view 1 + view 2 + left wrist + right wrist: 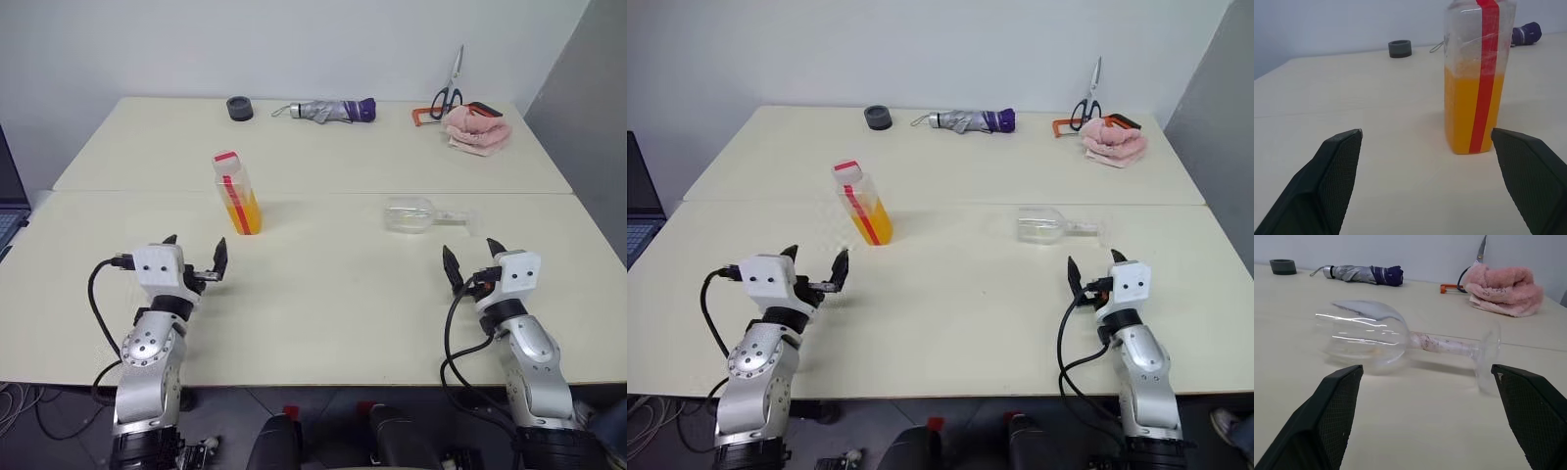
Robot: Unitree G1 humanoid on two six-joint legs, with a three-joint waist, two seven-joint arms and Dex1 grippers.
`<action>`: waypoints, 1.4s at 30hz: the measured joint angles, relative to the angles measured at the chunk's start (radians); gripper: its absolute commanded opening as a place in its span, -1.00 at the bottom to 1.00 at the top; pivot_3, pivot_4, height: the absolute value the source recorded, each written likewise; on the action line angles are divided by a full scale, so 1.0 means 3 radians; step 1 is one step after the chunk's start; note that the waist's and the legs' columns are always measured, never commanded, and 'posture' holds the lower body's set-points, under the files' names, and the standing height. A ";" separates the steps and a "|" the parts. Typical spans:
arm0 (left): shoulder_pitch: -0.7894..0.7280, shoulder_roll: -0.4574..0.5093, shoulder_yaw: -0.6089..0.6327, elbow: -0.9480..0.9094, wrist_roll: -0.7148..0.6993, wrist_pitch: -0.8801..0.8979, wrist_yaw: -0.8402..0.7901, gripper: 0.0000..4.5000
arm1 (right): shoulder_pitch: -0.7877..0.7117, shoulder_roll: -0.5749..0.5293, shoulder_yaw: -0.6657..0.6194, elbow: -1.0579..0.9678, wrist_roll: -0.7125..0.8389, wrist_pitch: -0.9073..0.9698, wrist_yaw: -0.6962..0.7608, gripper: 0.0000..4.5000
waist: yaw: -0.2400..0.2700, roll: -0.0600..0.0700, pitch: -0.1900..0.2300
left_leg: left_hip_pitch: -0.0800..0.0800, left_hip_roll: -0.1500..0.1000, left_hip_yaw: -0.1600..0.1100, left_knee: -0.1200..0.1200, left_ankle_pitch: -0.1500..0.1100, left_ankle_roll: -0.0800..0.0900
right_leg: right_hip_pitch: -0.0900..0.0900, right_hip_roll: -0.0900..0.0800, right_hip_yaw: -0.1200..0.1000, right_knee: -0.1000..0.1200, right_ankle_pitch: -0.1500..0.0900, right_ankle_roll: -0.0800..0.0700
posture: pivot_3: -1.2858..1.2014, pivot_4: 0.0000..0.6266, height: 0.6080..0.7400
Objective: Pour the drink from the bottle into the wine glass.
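The bottle [236, 193] stands upright on the table, left of centre, its red-and-white cap on and the orange drink [1471, 110] filling its lower half. The wine glass [421, 215] lies on its side to the right, bowl toward the bottle, foot [1488, 357] pointing right. My left gripper [196, 253] hovers open just in front of the bottle, nothing between its fingers. My right gripper [474, 258] is open too, a short way in front of the lying glass and apart from it.
Along the table's far edge lie a dark tape roll [239, 108], a folded umbrella [326, 111], scissors [451, 88] and a pink towel [477, 130]. A laptop edge [10, 201] shows at the far left. A seam [313, 192] runs across between two tabletops.
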 measured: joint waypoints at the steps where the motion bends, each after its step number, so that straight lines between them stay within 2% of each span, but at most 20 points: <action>1: -0.0015 0.0000 0.0000 0.0001 -0.0007 0.0000 -0.0009 0.99 | -0.0015 0.0000 0.0006 -0.0007 0.0001 0.0000 0.0009 1.00 | 0.0000 0.0000 0.0000 | 0.0000 0.0000 0.0000 0.0000 0.0000 0.0000 | 0.0000 0.0000 0.0000 0.0000 0.0000 0.0000 | 0.03 -0.52 1.00; 11: -0.0026 0.0009 0.0000 0.0032 -0.0061 0.0023 -0.0065 0.99 | -0.0010 -0.0025 0.0136 -0.0060 0.0067 0.0026 0.0172 1.00 | 0.0000 0.0000 0.0000 | 0.0000 0.0000 0.0000 0.0000 0.0000 0.0000 | 0.0000 0.0000 0.0000 0.0000 0.0000 0.0000 | 0.03 -0.52 1.00; 20: -0.0263 0.0023 -0.0121 0.0032 -0.0020 0.0300 0.0014 0.99 | 0.0003 -0.0475 0.0550 -0.0522 0.0466 0.0634 0.0936 1.00 | 0.0002 -0.0001 0.0000 | -0.0001 -0.0001 -0.0004 0.0003 0.0000 0.0000 | 0.0001 0.0000 -0.0002 0.0000 0.0000 0.0000 | 0.03 -0.52 1.00; 30: -0.0633 -0.0047 -0.0255 0.0238 0.0088 0.0418 0.0115 0.99 | -0.0168 -0.0716 0.0602 -0.0818 0.0742 0.1187 0.1186 1.00 | 0.0007 -0.0003 -0.0001 | -0.0003 -0.0003 -0.0006 0.0005 0.0000 0.0000 | 0.0001 0.0000 -0.0004 0.0000 0.0000 0.0000 | 0.03 -0.52 1.00; 42: -0.1110 -0.0088 -0.0306 0.0623 0.0157 0.0449 0.0205 0.99 | -0.0458 -0.0911 0.0571 -0.0912 0.1001 0.1396 0.1398 1.00 | 0.0005 -0.0004 -0.0002 | -0.0005 -0.0004 -0.0010 0.0006 0.0000 0.0001 | 0.0001 0.0000 -0.0006 0.0000 0.0001 0.0001 | 0.03 -0.52 1.00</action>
